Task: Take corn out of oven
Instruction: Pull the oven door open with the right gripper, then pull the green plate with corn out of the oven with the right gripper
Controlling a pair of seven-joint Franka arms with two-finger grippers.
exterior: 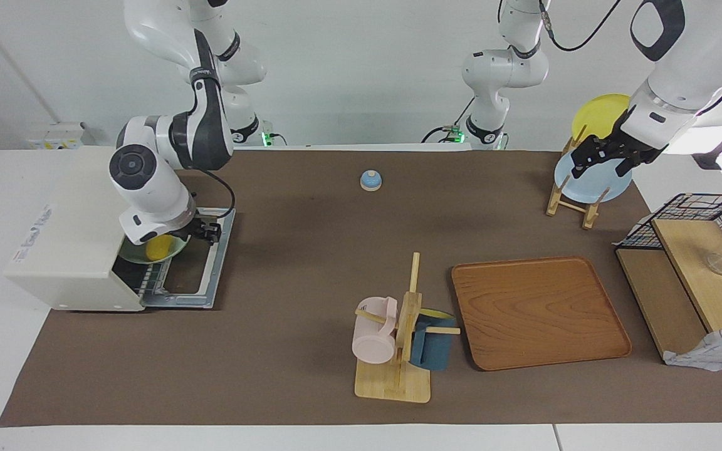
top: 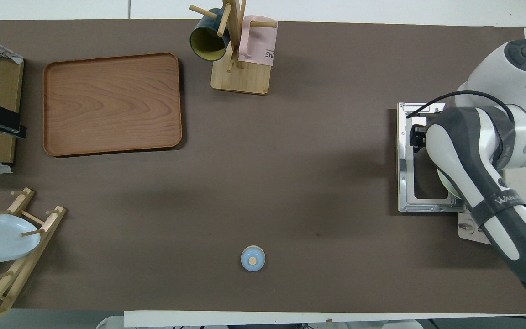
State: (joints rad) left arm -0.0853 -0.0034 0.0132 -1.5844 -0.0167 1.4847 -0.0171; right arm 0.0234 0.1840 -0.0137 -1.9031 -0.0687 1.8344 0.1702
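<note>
The off-white oven [exterior: 66, 241] stands at the right arm's end of the table, its door [exterior: 195, 269] open flat on the brown mat. The yellow corn [exterior: 159, 248] lies in a pale green dish [exterior: 178, 250] at the oven's mouth, on the wire rack. My right gripper [exterior: 176, 238] is down at the mouth over the open door, beside the dish of corn; the wrist hides its fingers. In the overhead view the right arm covers the corn and only the dish's rim [top: 443, 185] and the door [top: 402, 160] show. My left gripper [exterior: 590, 156] waits by the wire-and-wood shelf.
A small blue bell [exterior: 370, 180] sits mid-table near the robots. A mug tree [exterior: 398, 351] holds a pink and a dark blue mug. Beside it lies a wooden tray [exterior: 536, 310]. A plate rack [exterior: 577, 200] holds a blue and a yellow plate. A wire-and-wood shelf [exterior: 687, 269] stands at the left arm's end.
</note>
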